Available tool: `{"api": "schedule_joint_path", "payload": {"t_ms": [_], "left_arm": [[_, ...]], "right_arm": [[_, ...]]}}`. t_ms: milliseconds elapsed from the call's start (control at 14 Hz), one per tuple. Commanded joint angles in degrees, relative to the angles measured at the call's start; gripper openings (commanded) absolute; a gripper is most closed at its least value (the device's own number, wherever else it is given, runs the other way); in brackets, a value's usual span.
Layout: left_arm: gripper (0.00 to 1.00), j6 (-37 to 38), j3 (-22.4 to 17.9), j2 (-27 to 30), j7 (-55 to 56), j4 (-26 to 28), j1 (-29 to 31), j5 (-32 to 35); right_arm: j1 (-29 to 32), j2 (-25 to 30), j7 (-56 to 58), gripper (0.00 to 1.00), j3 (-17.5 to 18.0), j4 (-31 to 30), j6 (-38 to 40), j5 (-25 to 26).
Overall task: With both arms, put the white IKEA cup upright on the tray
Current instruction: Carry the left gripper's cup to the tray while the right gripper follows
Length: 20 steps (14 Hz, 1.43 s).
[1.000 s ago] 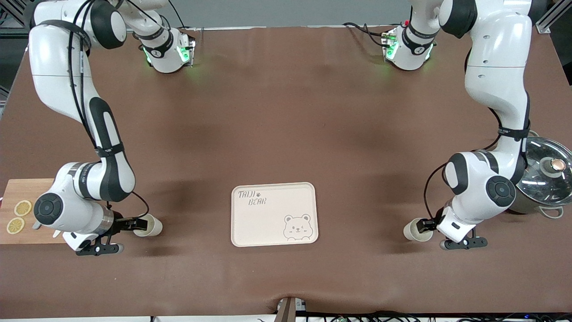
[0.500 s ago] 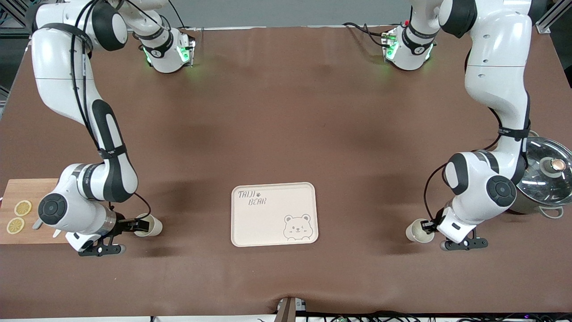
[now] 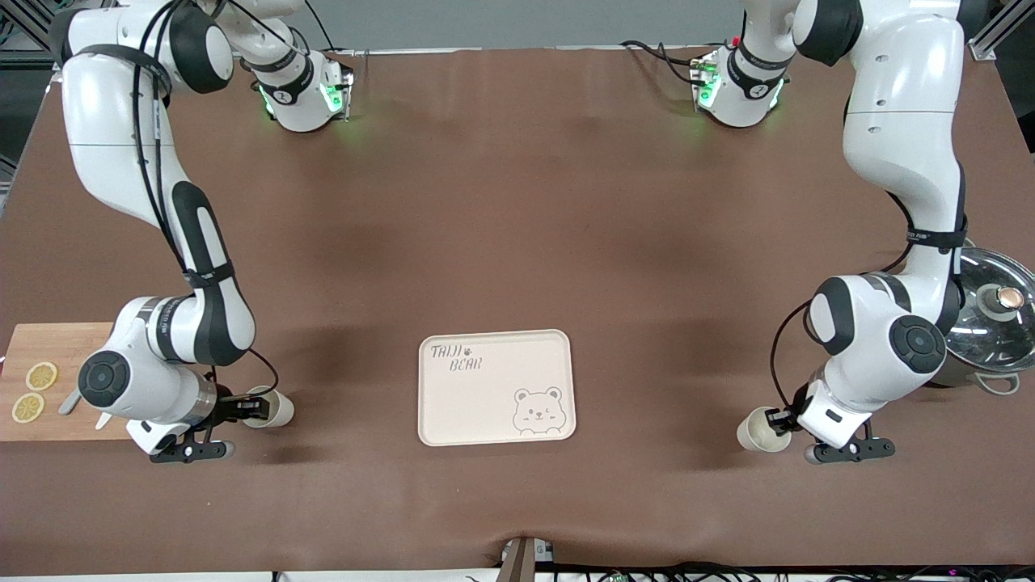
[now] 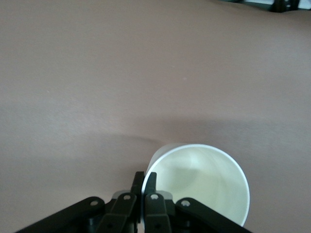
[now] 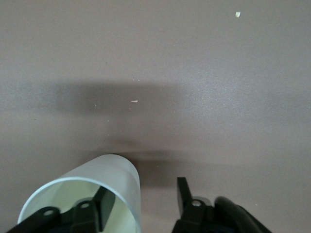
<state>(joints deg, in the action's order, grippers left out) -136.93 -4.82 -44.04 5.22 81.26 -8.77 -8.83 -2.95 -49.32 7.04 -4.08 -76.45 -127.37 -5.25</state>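
Note:
The cream-white tray [image 3: 485, 408] with "TAIJI BEAR" lettering lies mid-table, nearer the front camera. One white cup [image 3: 273, 409] lies on its side toward the right arm's end. My right gripper [image 3: 244, 404] is open at its mouth. In the right wrist view one finger is inside the cup [image 5: 114, 174] and the other outside, gripper [image 5: 144, 190]. A second white cup [image 3: 758, 431] lies toward the left arm's end. My left gripper [image 3: 781, 419] is shut on its rim. The left wrist view shows the fingers [image 4: 145, 177] pinching the cup's [image 4: 204, 189] wall.
A wooden cutting board [image 3: 48, 356] with two lemon slices [image 3: 34, 392] lies at the right arm's end. A steel pot with a glass lid [image 3: 990, 319] stands at the left arm's end, close to the left arm's elbow.
My left gripper and its cup have shifted a little nearer the front camera. My right arm has edged toward its cup, which has stayed in place.

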Motion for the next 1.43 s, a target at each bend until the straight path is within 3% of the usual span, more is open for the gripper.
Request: {"api": "schedule_joint_path", "payload": {"t_ms": [0,143,286,643,929,1357], "left_arm": [[0.0,5.4,-0.5,0.5,3.9,-2.9,-2.3,-0.7],[0.0,7.6,-0.9,0.5,8.3,-4.2,-4.6,-0.5],[0.0,7.6,-1.2,0.4,13.2,-4.4,-7.4,-0.4],[0.0,7.6,-1.4,0.4,24.6,-4.5,-13.3,-0.1],[0.0,7.6,-4.1,-0.1,32.8,-5.6,-19.6,-0.2],[0.0,7.6,-4.2,-1.4,42.1,-5.9,-25.5,-0.2]], "right_arm": [[-0.1,-0.2,-0.3,0.32,0.1,0.4,-0.2,-0.4],[-0.2,-0.2,-0.2,0.11,0.1,0.4,-0.1,-0.4],[-0.2,-0.2,-0.2,0.0,0.1,0.4,0.0,-0.4],[-0.2,-0.1,-0.3,0.0,0.1,0.4,0.3,-0.4],[-0.5,0.6,-0.6,0.0,1.0,1.0,1.6,-0.5],[-0.7,1.7,-10.4,0.0,6.2,6.7,11.7,-1.3]]}}
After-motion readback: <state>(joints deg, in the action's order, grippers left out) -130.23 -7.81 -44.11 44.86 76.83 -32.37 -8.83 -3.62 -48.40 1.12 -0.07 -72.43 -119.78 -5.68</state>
